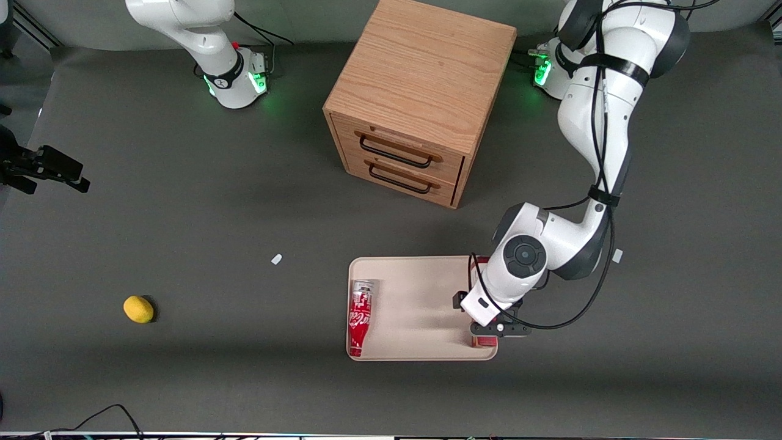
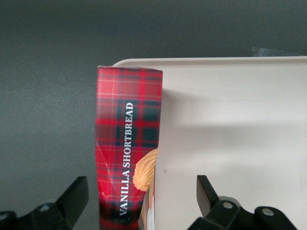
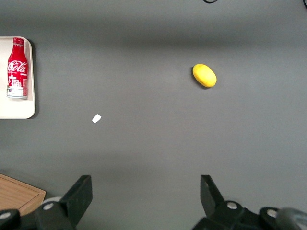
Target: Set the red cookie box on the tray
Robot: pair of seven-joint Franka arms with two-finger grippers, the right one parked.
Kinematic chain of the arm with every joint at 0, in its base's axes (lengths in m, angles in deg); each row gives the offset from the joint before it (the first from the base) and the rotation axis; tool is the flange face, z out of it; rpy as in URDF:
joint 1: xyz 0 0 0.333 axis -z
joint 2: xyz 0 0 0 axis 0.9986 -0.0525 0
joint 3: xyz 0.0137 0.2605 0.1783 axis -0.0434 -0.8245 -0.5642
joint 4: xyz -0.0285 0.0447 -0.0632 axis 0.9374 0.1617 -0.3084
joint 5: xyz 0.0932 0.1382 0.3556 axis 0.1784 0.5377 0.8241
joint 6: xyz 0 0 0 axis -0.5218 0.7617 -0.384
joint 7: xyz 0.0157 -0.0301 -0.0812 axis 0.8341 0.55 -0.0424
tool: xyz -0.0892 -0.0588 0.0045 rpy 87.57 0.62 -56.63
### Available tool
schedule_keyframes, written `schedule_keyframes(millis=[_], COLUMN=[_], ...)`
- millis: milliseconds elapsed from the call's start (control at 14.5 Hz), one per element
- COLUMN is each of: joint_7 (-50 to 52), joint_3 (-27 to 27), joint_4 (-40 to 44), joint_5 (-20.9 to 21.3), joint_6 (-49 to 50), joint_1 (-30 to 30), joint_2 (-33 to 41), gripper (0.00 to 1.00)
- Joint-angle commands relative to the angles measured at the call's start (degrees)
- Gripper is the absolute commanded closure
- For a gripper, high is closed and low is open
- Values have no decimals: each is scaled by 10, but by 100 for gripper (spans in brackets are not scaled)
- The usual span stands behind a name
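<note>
The red cookie box, tartan with "VANILLA SHORTBREAD" lettering and a cookie picture, lies lengthwise along the rim of the cream tray at the working arm's end, part of it over the grey mat. In the front view only small red bits of the box show under the wrist, at the tray's edge. My left gripper hangs just above the box, open, with one finger over the mat and the other over the tray. Neither finger touches the box. In the front view the gripper is over the middle of the tray's right edge.
A red cola bottle lies on the tray at the end nearest the parked arm. A wooden drawer cabinet stands farther from the front camera. A yellow lemon and a white scrap lie toward the parked arm's end.
</note>
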Motion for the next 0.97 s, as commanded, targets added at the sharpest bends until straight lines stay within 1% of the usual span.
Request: schedule_keyframes(millis=[0, 207, 483, 552, 621, 759, 897], joint_7=[17, 17, 16, 14, 10, 6, -35], joint_3=[-9, -9, -9, -9, -9, -7, -5], joint_4=[-35, -56, -106, -123, -138, -162, -183], joint_5=[6, -2, -8, -19, -27, -27, -29], joint_6=[-4, -4, 11, 18, 30, 69, 111], joint_1=[-1, -13, -39, -48, -56, -73, -98], joint_2=[41, 75, 151, 174, 197, 243, 287], gripper=[0, 0, 0, 0, 0, 0, 0])
